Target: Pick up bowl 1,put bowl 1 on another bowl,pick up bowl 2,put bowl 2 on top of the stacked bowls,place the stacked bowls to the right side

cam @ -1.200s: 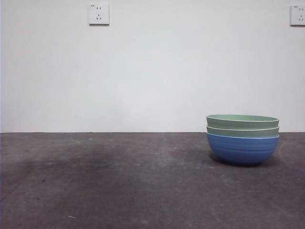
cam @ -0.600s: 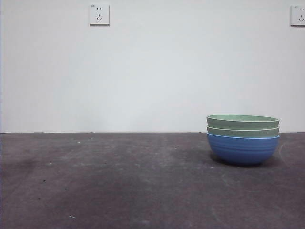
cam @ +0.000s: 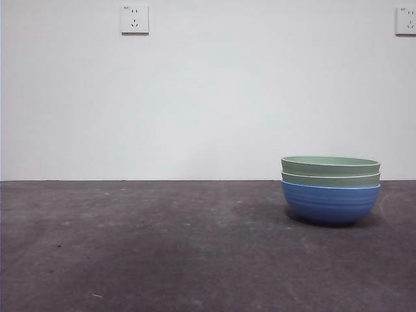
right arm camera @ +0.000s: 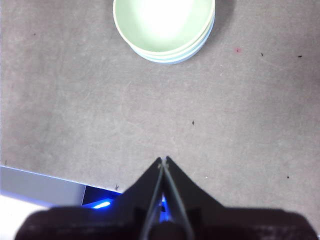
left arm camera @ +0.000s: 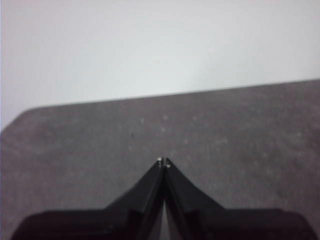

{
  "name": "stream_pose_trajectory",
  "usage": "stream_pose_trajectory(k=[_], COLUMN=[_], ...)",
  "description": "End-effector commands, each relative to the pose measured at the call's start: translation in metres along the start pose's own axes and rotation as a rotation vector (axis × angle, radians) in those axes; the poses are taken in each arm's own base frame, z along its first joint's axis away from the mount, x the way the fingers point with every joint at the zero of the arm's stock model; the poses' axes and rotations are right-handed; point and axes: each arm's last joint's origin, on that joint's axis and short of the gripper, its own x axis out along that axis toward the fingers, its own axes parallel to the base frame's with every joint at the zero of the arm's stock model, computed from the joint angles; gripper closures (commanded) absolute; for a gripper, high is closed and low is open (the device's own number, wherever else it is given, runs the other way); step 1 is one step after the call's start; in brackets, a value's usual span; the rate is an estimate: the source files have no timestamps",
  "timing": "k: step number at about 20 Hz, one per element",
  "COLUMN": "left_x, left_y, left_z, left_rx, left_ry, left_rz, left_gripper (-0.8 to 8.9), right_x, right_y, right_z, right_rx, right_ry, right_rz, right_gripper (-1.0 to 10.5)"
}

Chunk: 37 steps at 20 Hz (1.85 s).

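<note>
Front view: two pale green ridged bowls nested in a round blue ridged bowl, the stacked bowls (cam: pixel 331 190), sit upright on the right part of a dark grey surface (cam: pixel 162 247) before a white wall. No arm shows.

Left wrist view: the left gripper (left arm camera: pixel 163 161), fingers clenched together and holding nothing, hangs over bare surface.

Right wrist view: the right gripper (right arm camera: pixel 163 160), fingers likewise pressed together and empty, hovers well apart from the stack (right arm camera: pixel 164 30). The placing looks finished; the arms should keep clear and not nudge the stack.
</note>
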Motion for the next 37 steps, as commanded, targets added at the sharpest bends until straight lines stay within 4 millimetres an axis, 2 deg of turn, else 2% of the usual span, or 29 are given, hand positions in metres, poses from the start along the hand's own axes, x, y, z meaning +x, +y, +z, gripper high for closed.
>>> stream_pose_trajectory(k=[1, 6, 10, 29, 31, 35, 37], left_x=[0.001, 0.003, 0.002, 0.002, 0.002, 0.002, 0.002], left_y=[0.0, -0.001, -0.001, -0.001, -0.001, -0.001, -0.001], left_z=[-0.014, -0.036, -0.043, -0.043, -0.043, -0.043, -0.043], left_rx=[0.003, -0.011, -0.056, -0.071, -0.071, -0.071, -0.071], left_ry=[0.007, 0.046, 0.125, 0.12, 0.12, 0.12, 0.12], left_rz=[0.005, 0.002, -0.001, 0.002, 0.002, 0.002, 0.002], left_gripper=[8.17, 8.17, 8.17, 8.17, 8.17, 8.17, 8.17], right_x=[0.002, 0.002, 0.002, -0.001, -0.011, -0.042, -0.044], right_y=[0.0, 0.0, 0.0, -0.002, -0.004, 0.002, 0.002], right_z=[0.0, 0.0, 0.0, -0.002, -0.005, -0.013, -0.025], right_rx=[-0.005, -0.005, -0.005, 0.005, -0.018, -0.022, -0.05], right_ry=[0.002, 0.002, 0.002, -0.01, -0.081, -0.435, -0.583], right_rz=[-0.002, -0.002, -0.002, -0.014, -0.034, -0.042, -0.055], right_gripper=[9.4, 9.4, 9.4, 9.4, 9.4, 9.4, 9.4])
